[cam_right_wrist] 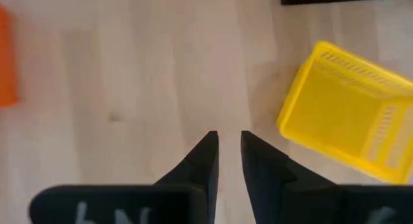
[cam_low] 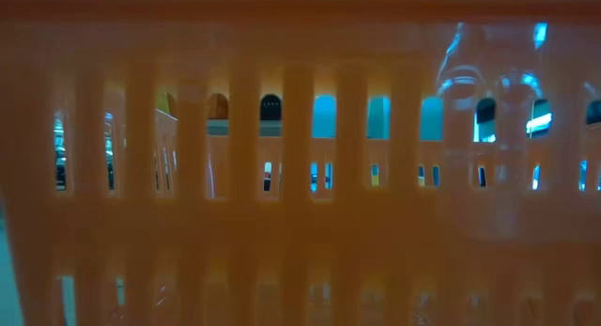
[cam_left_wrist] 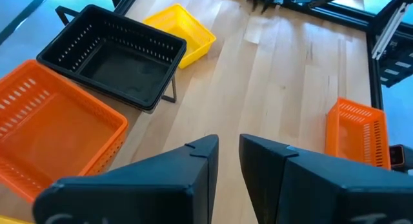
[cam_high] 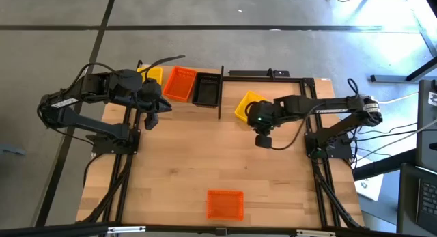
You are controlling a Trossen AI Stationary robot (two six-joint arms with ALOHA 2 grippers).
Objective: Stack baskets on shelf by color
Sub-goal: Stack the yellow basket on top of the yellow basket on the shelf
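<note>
Orange, yellow and black baskets are spread about your counter (cam_high: 205,162), and two are off the shelf (cam_high: 220,93). One orange basket (cam_high: 225,204) sits alone at the near edge, hard against the low camera and filling its whole view. A loose yellow basket (cam_high: 247,106) lies tilted askew just right of the shelf's end post. On the shelf you have a yellow basket (cam_high: 153,74), an orange one (cam_high: 180,84) and a black one (cam_high: 205,90) side by side; how many are nested in each I cannot tell.

Your left claw (cam_high: 151,117) hovers in front of the shelf, grasping nothing, fingers only a narrow slot apart. Your right claw (cam_high: 263,139) hangs over bare wood just beside the loose yellow basket, also empty, its fingers nearly together.

Watch these risks:
- With the fingers this close, either claw would likely push a basket rim rather than straddle it; widen first.
- The yellow basket is rotated, so a straight approach could catch a corner and skid it into the post.
- The near orange basket sits at the counter's edge; a nudge could send it off.
</note>
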